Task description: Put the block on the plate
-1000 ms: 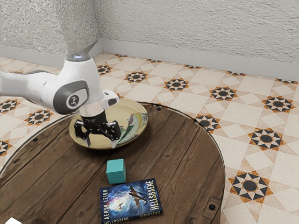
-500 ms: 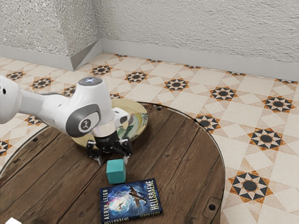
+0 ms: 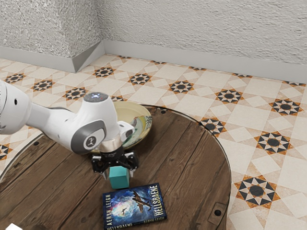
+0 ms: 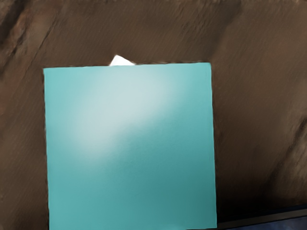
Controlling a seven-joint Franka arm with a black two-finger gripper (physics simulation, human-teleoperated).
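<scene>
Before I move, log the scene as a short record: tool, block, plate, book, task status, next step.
Tool: open, straddling the block
Block: teal cube, on the wooden table, between plate and book
Plate: pale with a painted design, on the table, partly hidden by the arm
Book: "Hellsbaene", lying flat, cover up, close to the block
Task status: block not on the plate
Next step: probably close on the block, then lift
</scene>
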